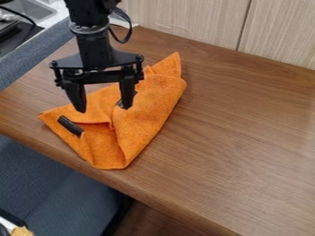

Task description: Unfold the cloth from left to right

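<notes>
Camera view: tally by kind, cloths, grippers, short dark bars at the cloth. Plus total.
Cloth, orange: 1
Gripper, black: 1
Short dark bar: 1
Total: 3
Not counted: a dark patch beside one fingertip; can't tell if it's a separate thing.

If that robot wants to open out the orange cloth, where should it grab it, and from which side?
Probably by the inner edge of the orange cloth's upper layer, coming from above with the open gripper straddling that edge. It looks loose and slightly raised over the layer beneath, so there is something to pinch; the right side looks like a smooth fold.
</notes>
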Controlling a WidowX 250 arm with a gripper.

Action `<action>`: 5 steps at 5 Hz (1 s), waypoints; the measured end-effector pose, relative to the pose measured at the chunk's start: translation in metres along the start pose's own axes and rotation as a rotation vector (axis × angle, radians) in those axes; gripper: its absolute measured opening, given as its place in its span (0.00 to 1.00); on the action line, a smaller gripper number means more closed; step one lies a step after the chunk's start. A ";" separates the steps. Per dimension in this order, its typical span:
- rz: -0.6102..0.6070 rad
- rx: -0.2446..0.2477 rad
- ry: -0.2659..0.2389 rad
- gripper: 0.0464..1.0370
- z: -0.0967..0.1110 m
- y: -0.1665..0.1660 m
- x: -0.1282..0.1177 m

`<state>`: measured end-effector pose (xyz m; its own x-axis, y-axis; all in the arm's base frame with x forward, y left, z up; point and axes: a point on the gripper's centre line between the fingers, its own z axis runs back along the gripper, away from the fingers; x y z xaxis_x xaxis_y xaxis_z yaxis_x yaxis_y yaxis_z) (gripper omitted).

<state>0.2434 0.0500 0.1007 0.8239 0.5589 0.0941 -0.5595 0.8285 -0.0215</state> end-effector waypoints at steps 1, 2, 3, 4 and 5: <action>-0.003 0.008 0.025 0.96 -0.006 0.000 -0.001; -0.036 0.003 0.047 0.96 -0.015 -0.007 0.009; -0.060 -0.031 0.068 0.96 -0.018 -0.015 0.028; -0.042 -0.070 0.095 0.96 -0.024 -0.019 0.049; -0.053 -0.125 0.146 0.96 -0.038 -0.027 0.068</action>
<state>0.3180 0.0665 0.0696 0.8611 0.5062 -0.0472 -0.5073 0.8495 -0.1451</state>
